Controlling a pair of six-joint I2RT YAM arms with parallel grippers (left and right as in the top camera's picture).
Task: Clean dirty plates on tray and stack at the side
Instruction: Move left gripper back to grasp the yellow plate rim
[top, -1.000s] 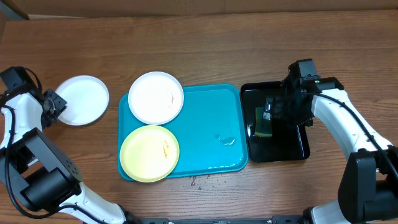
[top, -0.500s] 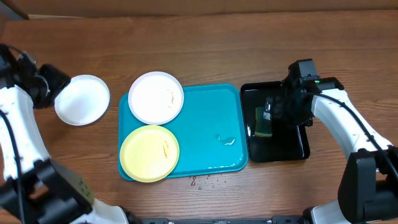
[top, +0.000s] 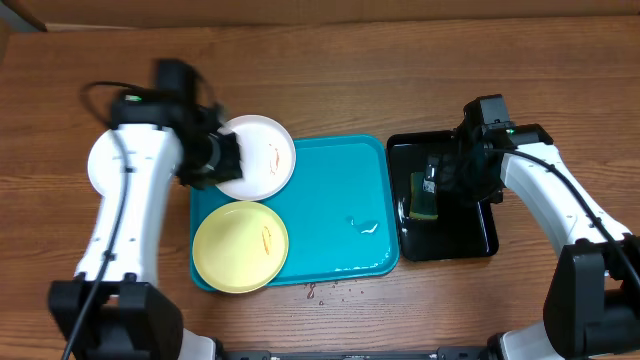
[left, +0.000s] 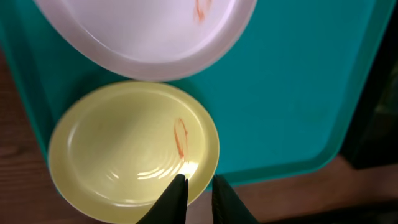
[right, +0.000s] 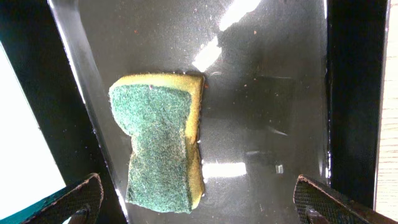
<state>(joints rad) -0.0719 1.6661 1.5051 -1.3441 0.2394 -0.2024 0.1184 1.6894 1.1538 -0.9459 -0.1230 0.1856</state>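
The tray (top: 340, 200) lies flat at the centre of the bench (top: 400, 80), with its long axis running left to right across the overhead frame. Two plates occupy its left end. A white plate (top: 262, 150) sits at the upper left corner, overlapping the rim. A pale yellow plate (top: 240, 245) sits at the lower left, just below the white one. Each carries a thin reddish-orange smear, and the one on the yellow plate runs roughly top to bottom of the frame. A third white plate (top: 97, 168) rests on the bench left of the tray, apart from it.

The left end effector (left: 199, 180) hovers over the tray's left end with its fingers drawn narrow and nothing between them. The right end effector (right: 198, 186) stands spread wide above the black tray (top: 470, 235), where a green-and-yellow sponge (right: 161, 143) lies on the wet floor.

Visibility: the left arm is motion-blurred in the overhead view. It covers most of the bench plate and the left edge of the upper tray plate. The left wrist view cuts off the white plate at the top.
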